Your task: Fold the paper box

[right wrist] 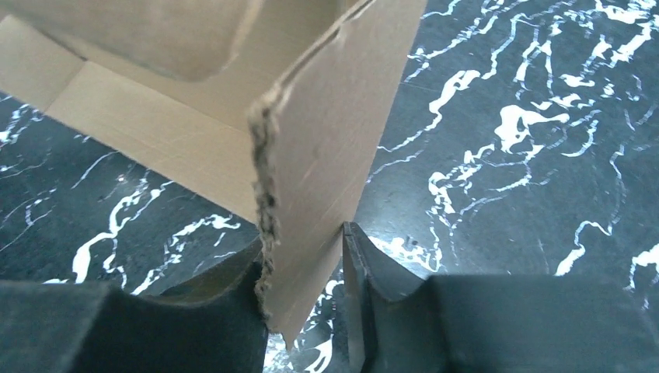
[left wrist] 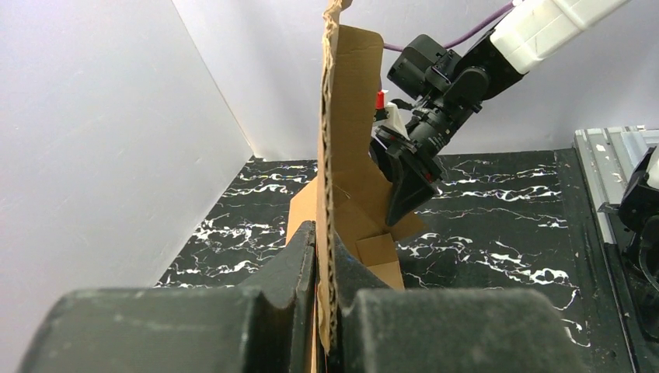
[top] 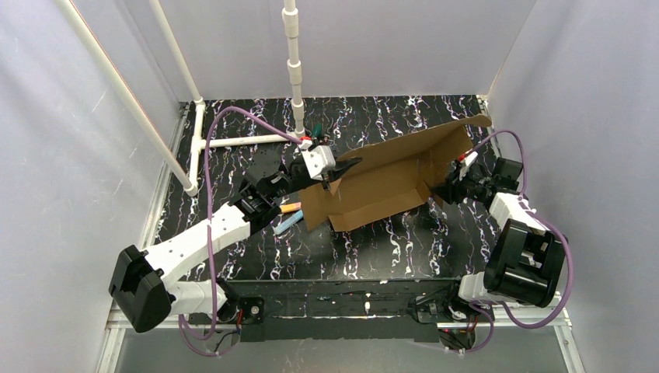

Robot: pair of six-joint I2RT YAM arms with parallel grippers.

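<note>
Plain brown corrugated cardboard box point(top: 388, 183), partly folded, sits mid black marbled worktop point(top: 388, 249) with its long back wall raised. Left claw point(top: 352, 165) is clamped tight on the box's left edge. Right claw point(top: 445, 190) is at the right flap, fingers parted, with the cardboard loose between them.

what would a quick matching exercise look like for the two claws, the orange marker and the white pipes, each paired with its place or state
Things:
1 left claw
2 right claw
3 orange marker
4 white pipes

Place or state:
a lying on the table beside the box
b open around a box flap
c standing at the far left corner of the table
d shut on a box edge

Pairs: 1-d, 2-b, 3-a, 4-c
</note>
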